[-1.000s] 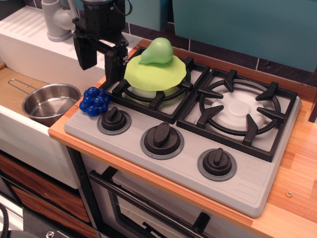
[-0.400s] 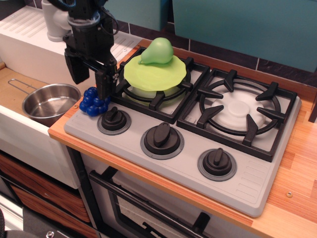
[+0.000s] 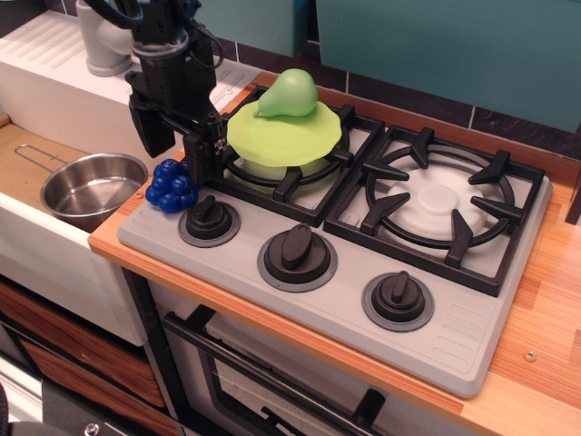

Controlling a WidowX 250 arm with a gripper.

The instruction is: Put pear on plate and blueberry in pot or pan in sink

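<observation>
By stove edge: glossy blue blueberry [image 3: 172, 186] cluster.

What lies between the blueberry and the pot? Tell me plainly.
Nothing stands between them. In the observation.image view, the blueberry sits at the stove's left corner, and only the wooden counter edge and the sink wall separate it from the pot.

On my feed I see a light-green pear [image 3: 289, 92] against a lime-green plate [image 3: 283, 135]. The blueberry [image 3: 172, 186] is glossy deep blue. The pot [image 3: 88, 188] is shiny silver steel, the sink [image 3: 36, 64] white with a tan floor. My gripper [image 3: 174, 151] is black. The stove [image 3: 363, 300] is grey with black grates and knobs; the counter [image 3: 554, 300] is orange wood-grain.
</observation>
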